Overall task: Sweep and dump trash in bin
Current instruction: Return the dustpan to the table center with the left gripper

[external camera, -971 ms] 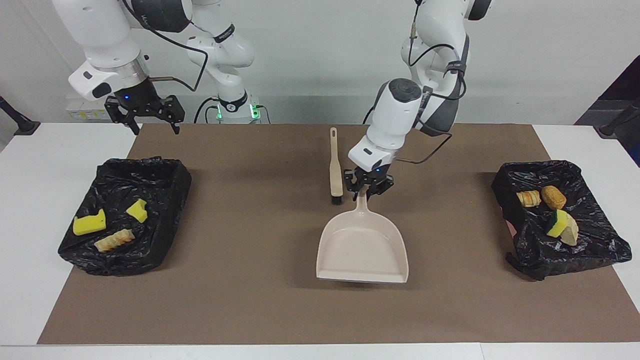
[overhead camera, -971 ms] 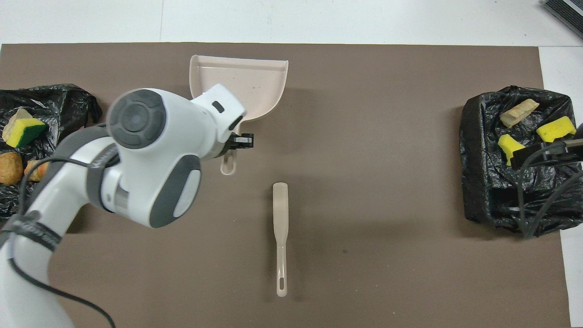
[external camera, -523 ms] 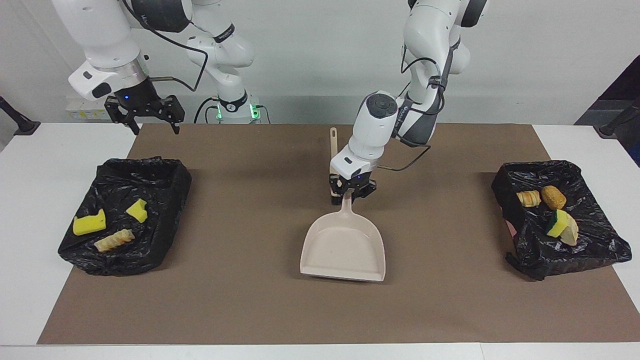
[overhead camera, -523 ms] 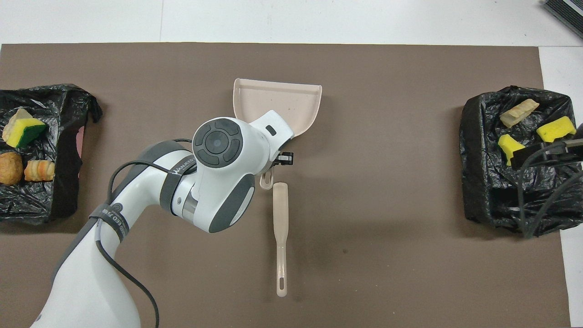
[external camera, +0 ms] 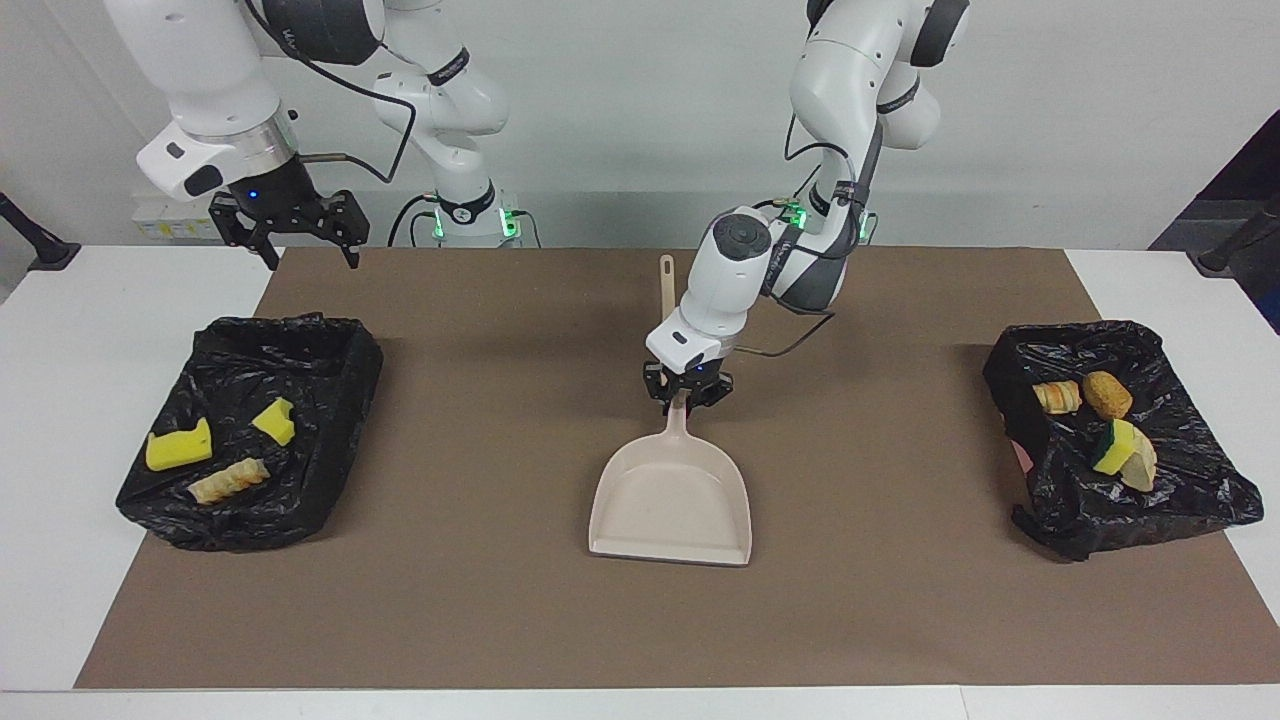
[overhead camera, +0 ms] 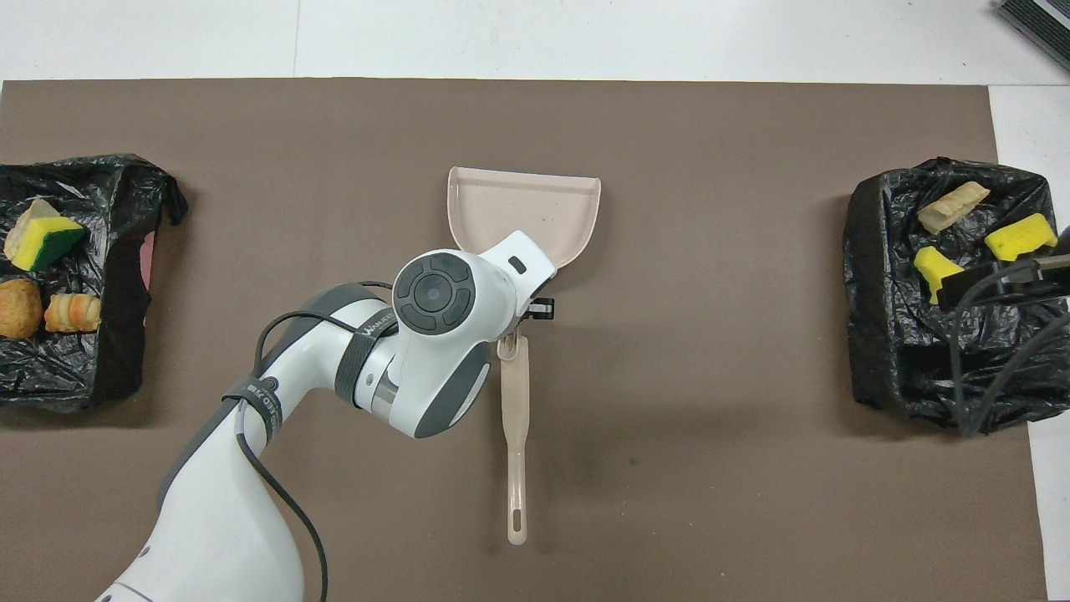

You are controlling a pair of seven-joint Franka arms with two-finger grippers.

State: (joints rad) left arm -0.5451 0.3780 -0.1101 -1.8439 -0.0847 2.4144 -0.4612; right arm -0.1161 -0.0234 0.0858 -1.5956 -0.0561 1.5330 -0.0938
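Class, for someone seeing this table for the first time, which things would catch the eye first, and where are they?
The beige dustpan at the middle of the brown mat, its handle gripped by the left claw. Then the two black-lined bins at the table's ends, with yellow sponge chunks and bread-like lumps inside. The right claw waits above the mat's corner.

We saw 2 glossy white arms with dark grey joint caps and black bands, loose black cables looped along them, a silver ring at 1 wrist, small blue lights above the black grippers, green lights at the bases, and faint lettering on 1 band.
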